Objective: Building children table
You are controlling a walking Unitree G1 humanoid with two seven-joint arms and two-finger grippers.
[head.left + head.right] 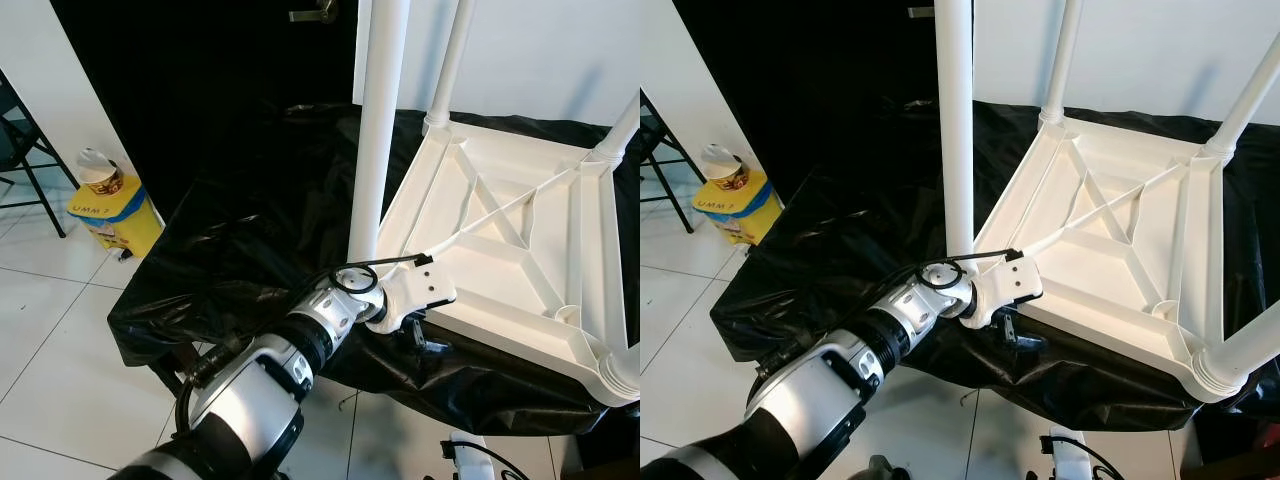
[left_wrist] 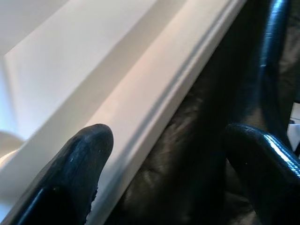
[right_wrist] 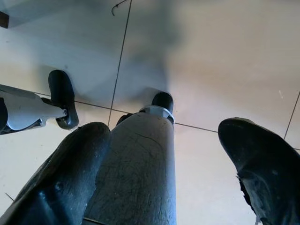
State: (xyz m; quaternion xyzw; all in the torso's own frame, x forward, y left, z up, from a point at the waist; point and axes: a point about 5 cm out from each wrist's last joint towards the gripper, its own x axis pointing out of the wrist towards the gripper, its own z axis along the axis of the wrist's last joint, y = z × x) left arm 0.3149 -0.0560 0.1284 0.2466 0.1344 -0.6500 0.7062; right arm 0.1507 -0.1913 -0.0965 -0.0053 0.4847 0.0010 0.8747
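The white children's table (image 1: pixel 520 250) lies upside down on a black plastic sheet (image 1: pixel 250 250). Its round white legs stand upward; the nearest leg (image 1: pixel 377 130) rises at the near right corner. My left gripper (image 1: pixel 415 335) is beside the near left corner, at the table's near rim. In the left wrist view the left gripper (image 2: pixel 173 140) is open: one finger lies over the white rim (image 2: pixel 140 93), the other over the black sheet. My right gripper (image 3: pixel 164 154) hangs low over the tiled floor and is open, with a grey cylindrical part (image 3: pixel 140 159) beside one finger.
A yellow box (image 1: pixel 120 210) with a paper cup on it stands on the floor at the left, next to a black folding chair (image 1: pixel 20 150). White tiles (image 1: pixel 60 340) run along the sheet's near edge. A white wall (image 1: pixel 540 50) is behind the table.
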